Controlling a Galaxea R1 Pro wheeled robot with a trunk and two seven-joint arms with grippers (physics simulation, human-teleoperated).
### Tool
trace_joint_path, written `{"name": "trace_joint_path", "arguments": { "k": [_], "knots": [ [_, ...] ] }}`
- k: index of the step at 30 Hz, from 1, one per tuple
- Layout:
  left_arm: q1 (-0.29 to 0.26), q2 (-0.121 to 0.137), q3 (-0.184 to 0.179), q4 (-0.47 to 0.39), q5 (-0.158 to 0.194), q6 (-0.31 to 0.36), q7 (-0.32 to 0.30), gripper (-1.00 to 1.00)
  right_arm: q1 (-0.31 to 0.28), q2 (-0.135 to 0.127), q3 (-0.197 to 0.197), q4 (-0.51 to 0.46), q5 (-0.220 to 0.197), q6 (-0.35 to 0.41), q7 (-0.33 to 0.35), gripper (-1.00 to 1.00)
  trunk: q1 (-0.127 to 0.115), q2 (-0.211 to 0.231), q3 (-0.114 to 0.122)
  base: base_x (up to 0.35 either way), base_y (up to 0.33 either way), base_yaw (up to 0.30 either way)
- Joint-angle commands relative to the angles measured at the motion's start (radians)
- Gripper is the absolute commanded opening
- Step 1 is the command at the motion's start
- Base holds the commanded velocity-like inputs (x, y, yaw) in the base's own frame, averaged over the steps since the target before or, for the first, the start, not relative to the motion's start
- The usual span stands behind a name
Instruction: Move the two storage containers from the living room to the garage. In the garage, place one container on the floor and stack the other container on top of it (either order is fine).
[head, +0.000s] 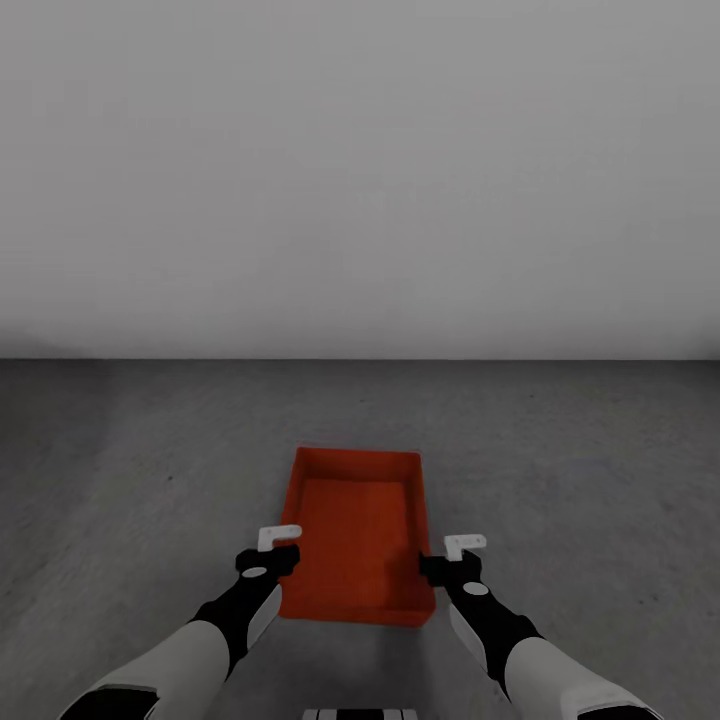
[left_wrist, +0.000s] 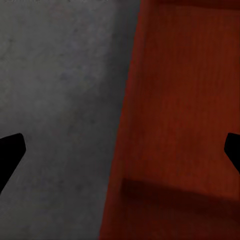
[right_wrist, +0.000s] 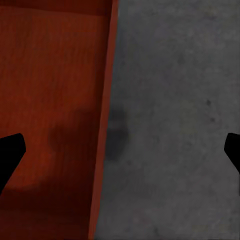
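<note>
My left gripper (head: 283, 548) hangs over the left long wall of the orange-red storage container (head: 358, 535), jaws spread wide: in the left wrist view one dark fingertip (left_wrist: 11, 152) sits over bare concrete and the other over the bin's inside, so the thin wall runs between them, untouched. The container itself rests flat on the grey garage floor (head: 150, 480), just ahead of me, short end toward the white wall (head: 360, 170). My right gripper (head: 452, 556) mirrors this over the right wall, equally open, straddling it. I judge both sit this way for a two-sided grip or release.
</note>
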Motion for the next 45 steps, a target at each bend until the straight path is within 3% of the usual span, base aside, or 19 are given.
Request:
{"name": "trace_joint_path", "arguments": {
  "k": [1, 21, 32, 45],
  "knots": [
    [0.000, 0.000, -0.001, 0.000, 0.002, -0.002, 0.003, 1.00, -0.001, 0.000, 0.008, 0.001, -0.001, -0.002, -0.007, 1.00, 0.000, 0.000, -0.001, 0.000, 0.000, 0.000],
    [0.000, 0.000, -0.001, -0.002, 0.003, -0.002, 0.004, 1.00, -0.001, -0.001, 0.009, 0.001, 0.001, -0.002, -0.007, 1.00, 0.000, 0.000, -0.001, 0.000, 0.000, 0.000],
    [0.000, 0.000, 0.000, -0.004, 0.003, -0.002, 0.003, 1.00, -0.001, 0.000, 0.009, 0.001, 0.000, -0.003, -0.007, 1.00, -0.042, 0.077, 0.034, 0.000, 0.000, 0.000],
    [0.000, 0.000, 0.030, -0.005, 0.002, -0.002, 0.003, 1.00, -0.001, 0.000, 0.008, 0.001, -0.001, -0.001, -0.007, 1.00, -0.092, 0.168, 0.075, 0.000, 0.000, 0.000]
  ]
}}
